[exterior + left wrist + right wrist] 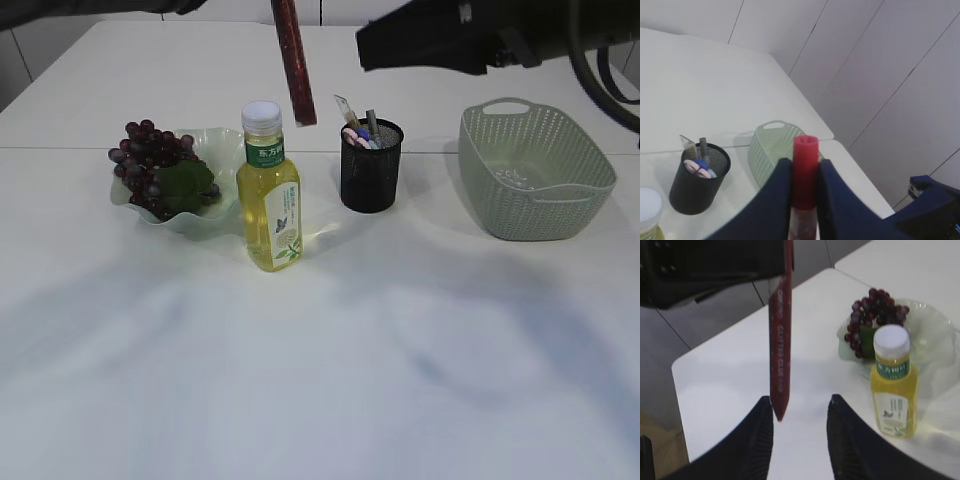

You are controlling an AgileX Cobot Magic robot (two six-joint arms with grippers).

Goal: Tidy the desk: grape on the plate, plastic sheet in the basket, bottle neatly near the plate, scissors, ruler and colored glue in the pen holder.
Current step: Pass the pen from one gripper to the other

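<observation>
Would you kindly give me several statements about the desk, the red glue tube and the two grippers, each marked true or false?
1. The left gripper is shut on the red glue tube. True.
2. The glue tube already stands in the pen holder. False: it hangs in the air, up and to the left of the holder.
3. The grapes lie on the plate. True.
4. The bottle lies on its side. False: it stands upright beside the plate.
5. The right gripper holds the bottle. False: its jaws are open and empty.
</observation>
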